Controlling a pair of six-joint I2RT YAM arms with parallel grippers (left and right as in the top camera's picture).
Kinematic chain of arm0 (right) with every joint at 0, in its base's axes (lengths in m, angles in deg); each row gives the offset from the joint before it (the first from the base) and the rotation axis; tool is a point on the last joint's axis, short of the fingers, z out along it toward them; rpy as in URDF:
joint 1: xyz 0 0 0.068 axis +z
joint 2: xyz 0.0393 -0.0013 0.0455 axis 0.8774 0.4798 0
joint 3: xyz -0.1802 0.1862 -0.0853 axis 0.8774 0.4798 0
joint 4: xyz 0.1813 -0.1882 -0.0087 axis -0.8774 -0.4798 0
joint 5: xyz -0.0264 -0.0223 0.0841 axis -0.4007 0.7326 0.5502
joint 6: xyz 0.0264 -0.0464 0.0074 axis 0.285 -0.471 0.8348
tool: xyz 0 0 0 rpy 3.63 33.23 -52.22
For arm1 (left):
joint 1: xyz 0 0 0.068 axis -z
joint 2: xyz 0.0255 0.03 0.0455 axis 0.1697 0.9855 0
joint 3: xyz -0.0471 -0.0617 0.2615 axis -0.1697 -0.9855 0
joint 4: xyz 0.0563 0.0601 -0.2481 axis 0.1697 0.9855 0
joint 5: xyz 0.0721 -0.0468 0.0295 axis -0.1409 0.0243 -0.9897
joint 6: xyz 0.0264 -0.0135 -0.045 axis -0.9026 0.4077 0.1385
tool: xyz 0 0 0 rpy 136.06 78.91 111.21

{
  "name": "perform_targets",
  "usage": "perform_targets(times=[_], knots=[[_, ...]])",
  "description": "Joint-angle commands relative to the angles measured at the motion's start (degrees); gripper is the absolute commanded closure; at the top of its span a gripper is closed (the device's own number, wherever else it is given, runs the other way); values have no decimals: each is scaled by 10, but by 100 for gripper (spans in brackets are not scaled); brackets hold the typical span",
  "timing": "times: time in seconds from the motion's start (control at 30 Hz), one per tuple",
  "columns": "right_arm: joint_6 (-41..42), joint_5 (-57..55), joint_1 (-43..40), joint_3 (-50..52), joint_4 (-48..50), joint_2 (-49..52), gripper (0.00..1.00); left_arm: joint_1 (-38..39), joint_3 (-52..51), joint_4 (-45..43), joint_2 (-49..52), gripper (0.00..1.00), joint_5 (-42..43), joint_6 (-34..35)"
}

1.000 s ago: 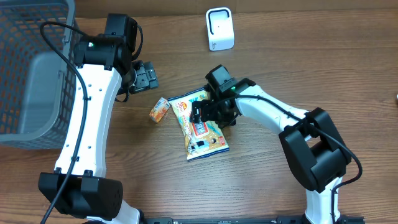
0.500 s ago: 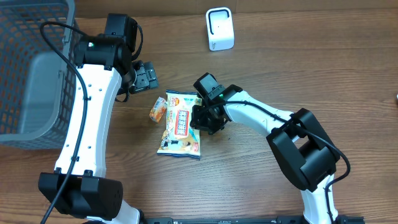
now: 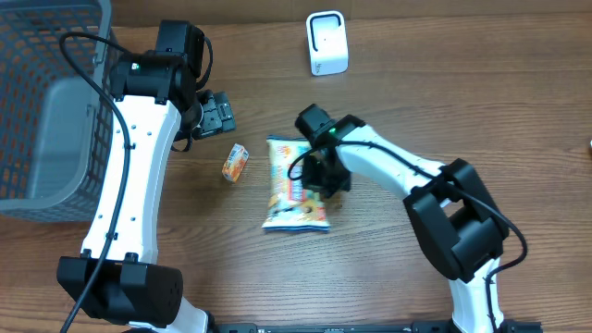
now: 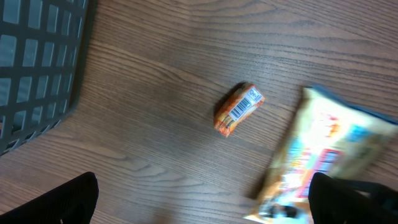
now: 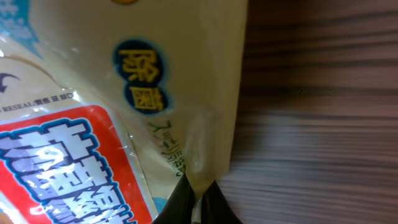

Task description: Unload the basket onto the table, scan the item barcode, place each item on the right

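Cream-and-blue foil, the snack bag [image 3: 294,190] lies flat near the middle of the wooden table [image 3: 481,102], its long side running twelve to six. The right gripper [image 3: 321,178] sits at its three o'clock edge, fingertips [image 5: 180,206] pressed together on a crinkled fold of the bag's margin. A small orange packet [image 3: 236,162], barcode up, lies apart from the bag at its nine o'clock. The left gripper [image 3: 215,114] hangs at the bag's ten o'clock, fingers spread wide, holding nothing. A white scanner [image 3: 326,43] stands toward twelve o'clock, well apart; a grey mesh basket [image 3: 37,92] fills the far nine o'clock side.
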Motion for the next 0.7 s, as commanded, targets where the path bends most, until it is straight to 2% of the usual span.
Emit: perform_targets(times=[0.0, 0.07, 0.1, 0.17, 0.2, 0.23, 0.4, 0.57, 0.67], knots=[[4, -121, -22, -6, -19, -39, 96, 0, 5, -1, 3, 0, 0, -6], [-23, -109, -24, -6, -23, -51, 96, 0, 5, -1, 3, 0, 0, -6], [-39, -99, -24, -6, -24, -54, 87, 0, 5, -1, 3, 0, 0, -6], [-69, -77, -24, -6, -22, -55, 30, 0, 5, 0, 3, 0, 0, -6], [-79, -68, -24, -6, -20, -55, 10, 0, 5, 0, 3, 0, 0, -6], [-81, -64, -24, -6, -17, -55, 2, 0, 5, 0, 3, 0, 1, -6], [-73, -25, -24, -3, 27, -54, 0, 0, 5, -1, 3, 0, 0, -6], [0, -35, -24, 20, 70, -49, 0, 0, 5, 0, 3, 0, 0, -6], [17, -37, -21, 31, 89, -37, 0, 0, 5, -1, 3, 0, 0, -6]])
